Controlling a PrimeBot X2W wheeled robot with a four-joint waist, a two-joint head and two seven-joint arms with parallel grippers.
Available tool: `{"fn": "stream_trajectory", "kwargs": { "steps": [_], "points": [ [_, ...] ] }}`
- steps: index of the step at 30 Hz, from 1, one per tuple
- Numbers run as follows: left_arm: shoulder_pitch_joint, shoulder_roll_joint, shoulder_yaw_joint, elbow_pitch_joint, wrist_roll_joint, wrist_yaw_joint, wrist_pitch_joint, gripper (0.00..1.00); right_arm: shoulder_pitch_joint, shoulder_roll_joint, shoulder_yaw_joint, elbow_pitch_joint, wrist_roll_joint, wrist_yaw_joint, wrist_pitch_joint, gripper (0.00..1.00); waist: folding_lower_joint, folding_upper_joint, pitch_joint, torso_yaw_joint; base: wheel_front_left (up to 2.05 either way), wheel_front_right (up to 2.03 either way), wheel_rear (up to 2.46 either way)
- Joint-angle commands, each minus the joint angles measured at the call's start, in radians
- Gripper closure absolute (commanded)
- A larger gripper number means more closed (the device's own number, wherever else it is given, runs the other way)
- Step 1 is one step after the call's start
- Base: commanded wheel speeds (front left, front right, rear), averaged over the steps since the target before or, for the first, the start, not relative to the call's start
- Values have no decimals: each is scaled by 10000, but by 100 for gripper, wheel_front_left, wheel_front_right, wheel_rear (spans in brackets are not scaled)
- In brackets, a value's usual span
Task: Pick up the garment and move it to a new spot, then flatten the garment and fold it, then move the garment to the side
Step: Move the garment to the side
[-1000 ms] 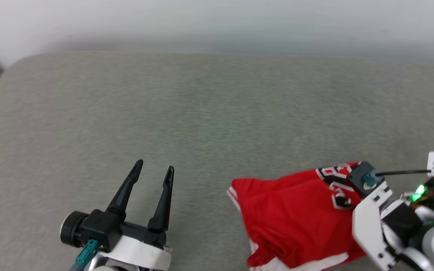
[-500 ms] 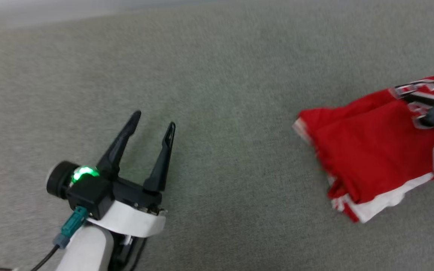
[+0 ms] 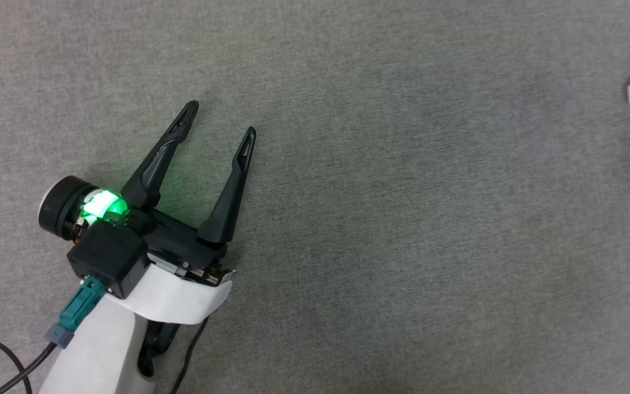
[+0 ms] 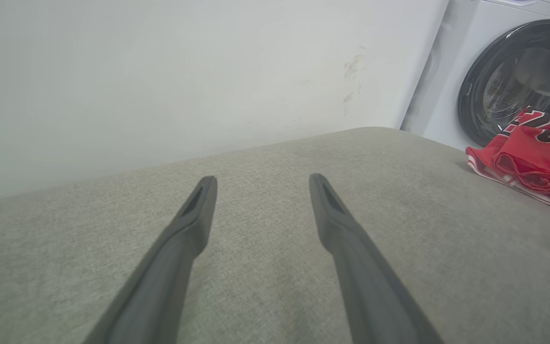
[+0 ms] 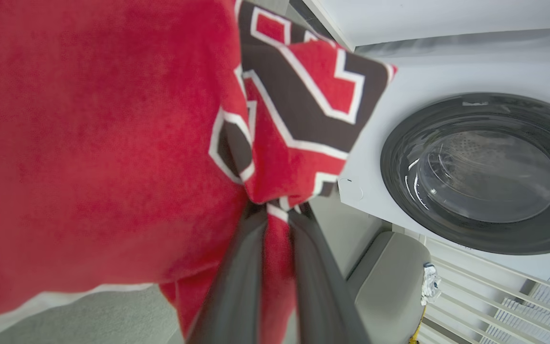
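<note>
Clench of right gripper (image 5: 277, 210) on red soft-fabric garment (image 5: 89, 143) with black white-outlined characters; left gripper (image 3: 221, 117) spread wide, empty, over grey fabric surface (image 3: 402, 219).

head: top-down | L wrist: low, fwd | R wrist: close-up | shared: washer (image 4: 518, 86)

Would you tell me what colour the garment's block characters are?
The garment bears black characters outlined in white; clearest in the right wrist view.

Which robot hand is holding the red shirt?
The right hand: it is pinched shut on the shirt. The left hand is wide open, with nothing in it.
</note>
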Motion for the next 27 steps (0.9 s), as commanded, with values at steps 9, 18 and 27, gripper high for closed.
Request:
{"fn": "stream_trajectory", "kwargs": {
  "steps": [9, 18, 27],
  "points": [
    [-288, -1, 12, -321, 98, 11, -22, 0, -395, 316, -859, 1534, -943, -16, -342, 100, -2, -1, 354, 421, 0, 0, 0],
    [-41, -301, 145, -112, 88, 11, -22, 0, -397, 810, -1750, 1588, -1252, -14, -325, 0, -2, -1, -270, 623, 0, 0, 0],
    [870, -1014, 972, 239, -25, 14, -22, 0, -319, 2375, -2585, 73, -1554, -16, -1084, 0, -2, -1, -2290, 916, 0, 0, 0]
  ]
}}
